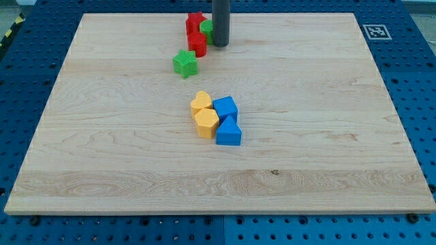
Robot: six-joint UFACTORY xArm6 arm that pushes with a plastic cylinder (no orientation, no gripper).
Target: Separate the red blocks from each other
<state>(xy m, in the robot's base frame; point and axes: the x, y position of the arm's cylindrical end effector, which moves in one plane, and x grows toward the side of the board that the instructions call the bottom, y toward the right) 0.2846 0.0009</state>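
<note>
Standing my tip (220, 44) at the red pair, top of the surface (102, 156).

Touching or nearly touching a green block (206, 28) just left of the tip, shape hidden; two red blocks, one (194, 22) up-left of the tip, one (197, 45) just left and slightly below, pressed together. Green star (184, 63) lower-left of the tip, near the lower red. Yellow pair (204, 113) and blue pair (227, 120) well below the tip, clustered. No hand here: bare rod, nothing to open, close or grip. Probably light, rigid, smooth blocks, sliding easily on wood and prone to spin under an off-centre shove; best pushed flat on a side face, wedging into the seam between the reds.
</note>
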